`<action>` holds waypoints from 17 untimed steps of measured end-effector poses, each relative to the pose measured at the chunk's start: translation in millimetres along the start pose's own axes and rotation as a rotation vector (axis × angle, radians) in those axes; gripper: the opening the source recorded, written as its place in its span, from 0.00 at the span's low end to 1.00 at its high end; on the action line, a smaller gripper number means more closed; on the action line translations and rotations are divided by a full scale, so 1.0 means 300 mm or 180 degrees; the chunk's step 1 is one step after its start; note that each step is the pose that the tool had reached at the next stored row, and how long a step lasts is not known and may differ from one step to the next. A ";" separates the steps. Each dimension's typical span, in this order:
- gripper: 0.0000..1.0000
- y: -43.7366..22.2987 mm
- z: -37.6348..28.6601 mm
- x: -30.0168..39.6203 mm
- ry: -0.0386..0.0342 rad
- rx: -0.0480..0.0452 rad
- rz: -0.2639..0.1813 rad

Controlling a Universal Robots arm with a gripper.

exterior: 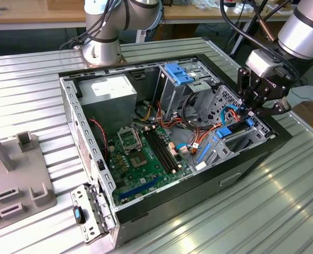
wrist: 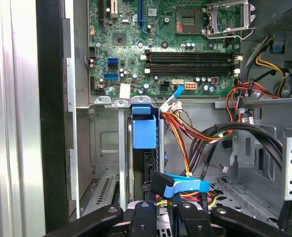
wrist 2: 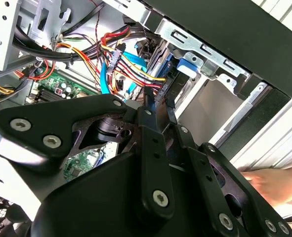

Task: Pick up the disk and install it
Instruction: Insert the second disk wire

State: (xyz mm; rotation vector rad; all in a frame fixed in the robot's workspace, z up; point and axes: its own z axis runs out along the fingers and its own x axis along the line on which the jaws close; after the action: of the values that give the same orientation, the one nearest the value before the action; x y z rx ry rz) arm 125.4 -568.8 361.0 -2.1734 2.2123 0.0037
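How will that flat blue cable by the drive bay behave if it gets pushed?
Probably floppy: the flat blue cable already folds over itself. Likely light, being thin and ribbon-like. Its black end connector could snag the coloured wires nearby.

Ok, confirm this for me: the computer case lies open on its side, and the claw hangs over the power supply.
Not quite. The computer case does lie open on its side, but the claw hangs over the drive bay at the exterior view's right end. The power supply sits in the far corner toward that view's left. The exterior view shows this.
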 end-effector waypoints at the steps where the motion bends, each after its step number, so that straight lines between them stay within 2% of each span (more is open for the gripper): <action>1: 0.24 -0.009 0.000 0.000 0.0000 0.0000 0.0000; 3: 0.24 -0.036 0.001 -0.001 0.0000 0.0000 0.0000; 5: 0.24 -0.054 0.001 -0.001 0.0000 0.0000 -0.0001; 8: 0.24 -0.062 0.000 -0.004 0.0001 0.0000 -0.0001; 13: 0.24 -0.063 -0.045 -0.006 0.0000 0.0000 -0.0001; 15: 0.24 -0.064 -0.071 -0.007 0.0000 0.0000 -0.0001; 17: 0.24 -0.064 -0.081 -0.007 0.0000 0.0000 -0.0001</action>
State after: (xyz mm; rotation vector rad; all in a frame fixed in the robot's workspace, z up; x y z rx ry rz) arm 143.9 -567.9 385.8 -2.1736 2.2119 0.0037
